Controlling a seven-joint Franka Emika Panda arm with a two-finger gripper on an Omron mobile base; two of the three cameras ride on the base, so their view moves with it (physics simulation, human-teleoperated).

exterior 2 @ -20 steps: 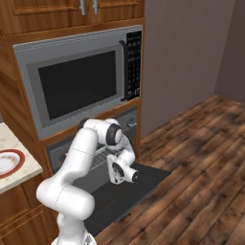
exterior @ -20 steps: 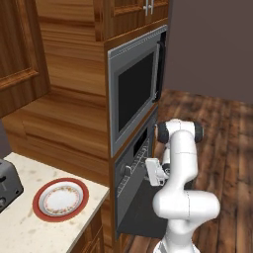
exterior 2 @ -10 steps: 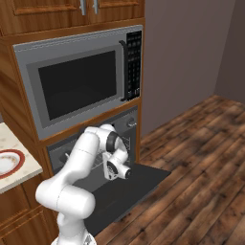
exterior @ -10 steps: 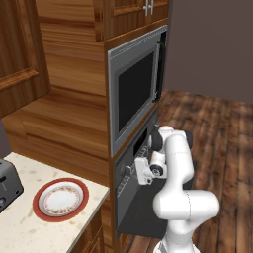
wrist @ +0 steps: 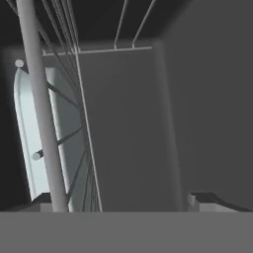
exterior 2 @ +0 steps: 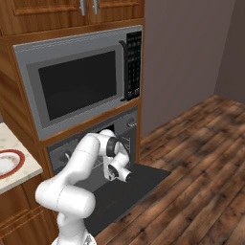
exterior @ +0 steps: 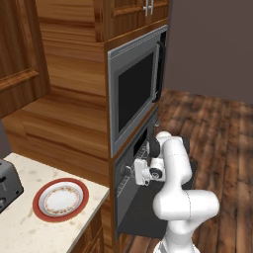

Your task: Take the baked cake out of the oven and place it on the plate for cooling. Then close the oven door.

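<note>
From the left base camera, the arm is bent down in front of the oven [exterior: 132, 173], its gripper [exterior: 140, 170] poking right at the mouth of the cavity, while the oven door [exterior: 148, 212] hangs dropped flat below it. The plate [exterior: 61, 199] sits on the counter [exterior: 20, 232] well off to the left, next to the toaster [exterior: 7, 185], with nothing on it yet. From the right base camera it's the same deal from the other side: gripper [exterior 2: 109, 170] just inside the opening above the lowered oven door [exterior 2: 129, 186], microwave [exterior 2: 79, 79] above, and a sliver of the plate [exterior 2: 9, 161] at the left edge. In the hand camera you're looking into the grey cavity past the wire rack [wrist: 74, 113], with both fingertips [wrist: 205, 200] spread far apart and only the rack's front bar between them, so it's released. I can make out the pale cake in there, behind the rack wires and off to the left of the fingers; it's sitting on the rack. My guess is a cake slice will be light, soft and crumbly, so I'd pinch it gently across the flat sides, low near the base.
</note>
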